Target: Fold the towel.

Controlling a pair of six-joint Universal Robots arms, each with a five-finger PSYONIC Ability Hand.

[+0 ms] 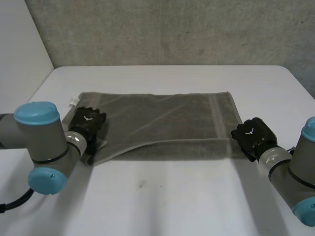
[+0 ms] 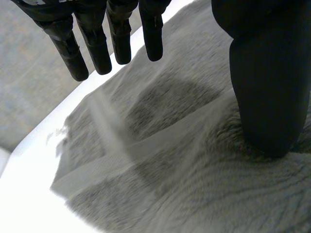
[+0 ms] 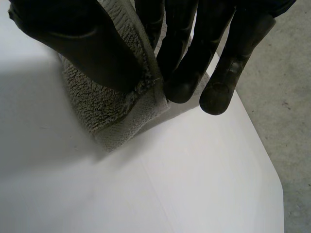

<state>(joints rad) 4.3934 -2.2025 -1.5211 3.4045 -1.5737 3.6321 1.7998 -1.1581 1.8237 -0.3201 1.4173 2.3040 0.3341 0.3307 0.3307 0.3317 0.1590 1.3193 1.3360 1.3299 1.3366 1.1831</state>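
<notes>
A grey towel (image 1: 162,123) lies spread across the middle of the white bench (image 1: 172,196), its long sides running parallel to the bench's far edge and well in from it; a paler woven band crosses it near its right end, and a line runs along the cloth just inside its near long edge, though I cannot tell whether that is a second layer.

The left hand (image 1: 87,119) sits on the towel's left end, towards the bench's left edge, with the left arm (image 1: 39,132) just behind it; in the left wrist view the hand (image 2: 265,73) is spread, its fingers (image 2: 97,43) straight and held clear above the cloth, and the thumb tip is set down on the towel (image 2: 170,170); nothing is gripped; a strip of bare bench (image 2: 24,194) shows beside the cloth.

The right hand (image 1: 252,132) is at the towel's near right corner, towards the bench's right edge; in the right wrist view the hand (image 3: 92,43) is closed on the towel (image 3: 112,116), whose corner stands up off the bench (image 3: 170,184), pinched between the thumb and the fingers (image 3: 184,73).
</notes>
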